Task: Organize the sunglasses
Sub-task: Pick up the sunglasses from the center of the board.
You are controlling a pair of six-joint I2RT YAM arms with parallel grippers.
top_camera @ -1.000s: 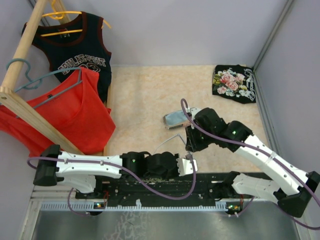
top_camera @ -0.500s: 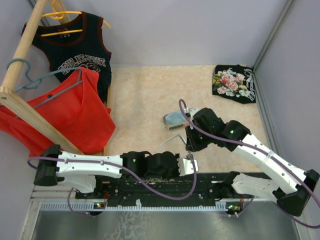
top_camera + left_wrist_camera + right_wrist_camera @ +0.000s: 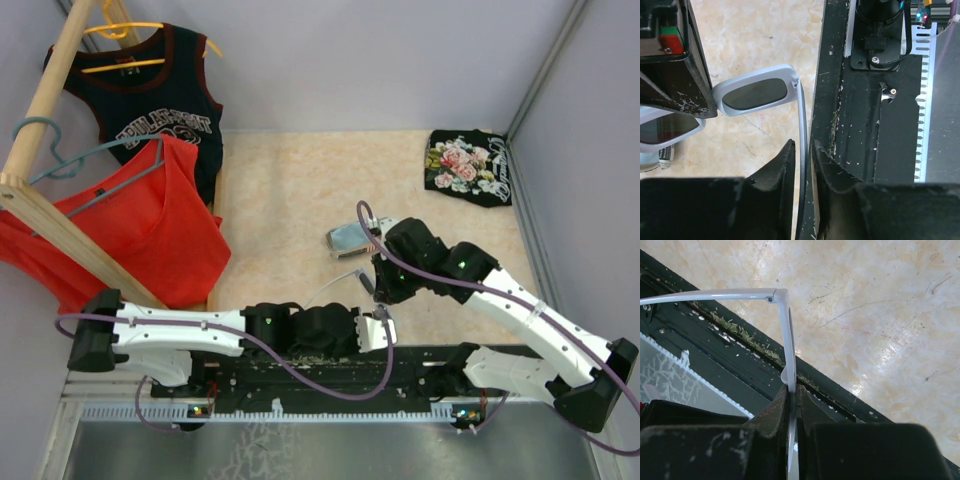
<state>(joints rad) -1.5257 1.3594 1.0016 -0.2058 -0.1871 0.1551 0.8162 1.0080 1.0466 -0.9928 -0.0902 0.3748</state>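
Observation:
The sunglasses, white-framed with dark lenses, hang well above the table's near edge between both grippers. In the right wrist view my right gripper is shut on the front frame. One thin white arm of the sunglasses runs down between the fingers of my left gripper. Those jaws stand slightly apart, with a thin gap on each side of the arm. In the top view both grippers meet near the front middle: the right gripper just above the left gripper. The second lens is partly hidden behind the right gripper's black body.
An oblong case lies on the table just beyond the right gripper. A black floral cloth sits at the back right. A wooden rack with a red top and a black jersey fills the left. The black base rail runs under the grippers.
My right gripper has closed onto the frame. My left gripper's jaws have eased apart from the arm they were clamped on.

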